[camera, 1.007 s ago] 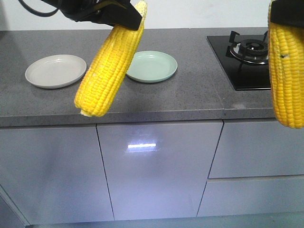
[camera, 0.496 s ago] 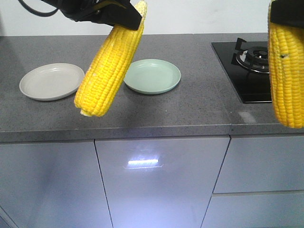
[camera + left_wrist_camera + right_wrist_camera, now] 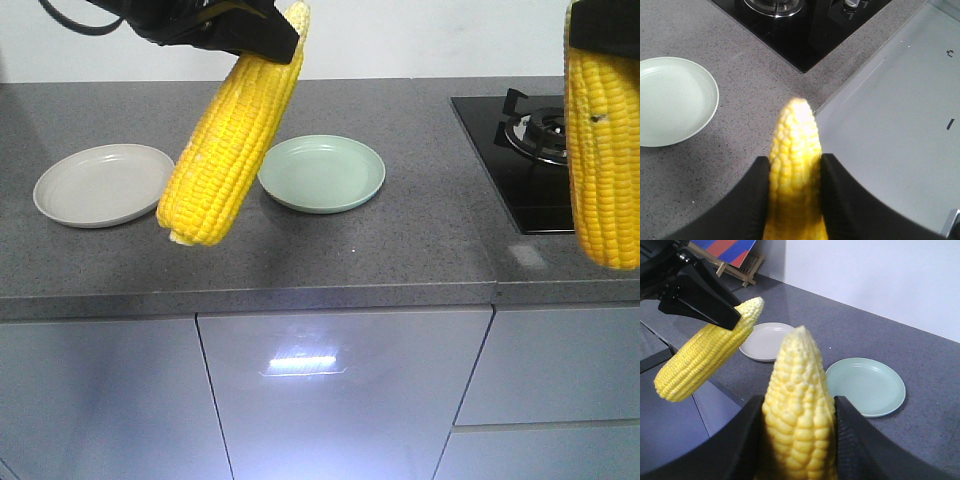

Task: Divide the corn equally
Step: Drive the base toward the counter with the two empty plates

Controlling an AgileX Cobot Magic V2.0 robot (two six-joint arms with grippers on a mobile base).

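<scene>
The left gripper (image 3: 795, 197) is clamped on the tip end of one corn cob (image 3: 225, 150), which hangs tilted in the air by the front edge of the counter (image 3: 420, 250); the right gripper (image 3: 797, 440) grips a second cob (image 3: 603, 150), hanging upright on the side of the stove (image 3: 540, 190); a grey plate (image 3: 60, 195) and a green plate (image 3: 365, 185) sit apart on the counter.

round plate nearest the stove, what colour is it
Pale mint green, plain with no pattern. The round plate shows best in the exterior front-facing view.

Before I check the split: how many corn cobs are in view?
2. The left cob hangs from the left gripper, the right cob from the right gripper; more may be out of frame.
</scene>
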